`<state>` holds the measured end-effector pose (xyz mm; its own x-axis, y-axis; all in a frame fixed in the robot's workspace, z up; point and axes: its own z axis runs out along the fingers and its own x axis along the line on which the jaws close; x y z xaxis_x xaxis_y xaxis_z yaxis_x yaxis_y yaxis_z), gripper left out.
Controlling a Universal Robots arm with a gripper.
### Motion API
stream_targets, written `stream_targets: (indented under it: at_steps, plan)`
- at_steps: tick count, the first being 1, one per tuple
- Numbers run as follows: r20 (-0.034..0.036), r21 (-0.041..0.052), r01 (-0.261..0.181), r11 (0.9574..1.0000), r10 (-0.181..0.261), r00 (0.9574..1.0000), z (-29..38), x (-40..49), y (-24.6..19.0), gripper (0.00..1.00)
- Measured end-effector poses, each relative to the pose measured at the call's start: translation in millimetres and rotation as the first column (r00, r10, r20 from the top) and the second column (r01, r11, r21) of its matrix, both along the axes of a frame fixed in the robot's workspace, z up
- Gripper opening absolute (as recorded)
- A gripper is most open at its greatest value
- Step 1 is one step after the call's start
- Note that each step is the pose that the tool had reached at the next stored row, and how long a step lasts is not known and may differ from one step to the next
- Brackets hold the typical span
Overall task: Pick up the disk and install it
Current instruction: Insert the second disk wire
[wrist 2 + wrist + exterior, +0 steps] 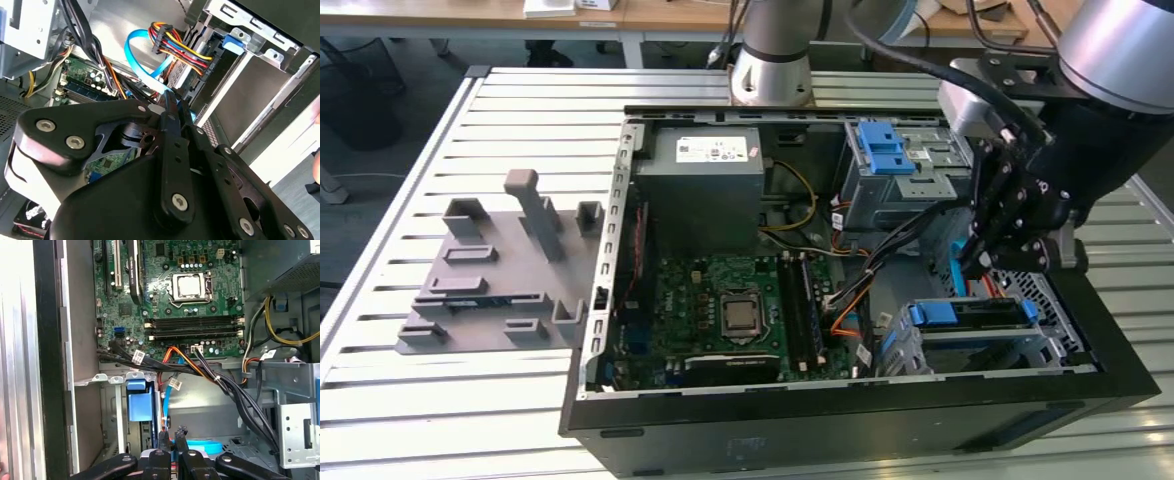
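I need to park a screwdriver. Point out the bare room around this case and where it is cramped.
Free: slatted table in front of the grey fixture block. Crowded: inside the case, cables cross between motherboard and drive cage, where the tool hangs.

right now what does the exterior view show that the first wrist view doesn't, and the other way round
Exterior view alone: the grey fixture block on the slatted table, beside the computer case, and the power supply box. First wrist view alone: the gripper from above, its fingertips close together around a blue cable. Both: the motherboard with its processor socket, and the orange and black cable bundle.
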<state>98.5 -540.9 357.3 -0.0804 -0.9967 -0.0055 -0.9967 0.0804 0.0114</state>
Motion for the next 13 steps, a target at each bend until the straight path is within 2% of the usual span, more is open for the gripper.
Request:
stream_targets:
  at_steps: [6,11,12,13]
  plan:
    - [0.0000,0.0014,0.000,1.0000,0.000,1.0000,-6.6,0.0,-4.3,0.16]
    - [-0.0001,0.0013,0.000,1.0000,0.000,1.0000,-7.3,0.0,-4.5,0.16]
    - [0.0000,0.0037,0.000,1.0000,0.000,1.0000,-7.5,0.0,-4.6,0.16]
    - [-0.0001,0.0149,0.000,0.9999,0.000,1.0000,-7.6,0.0,-4.7,0.16]
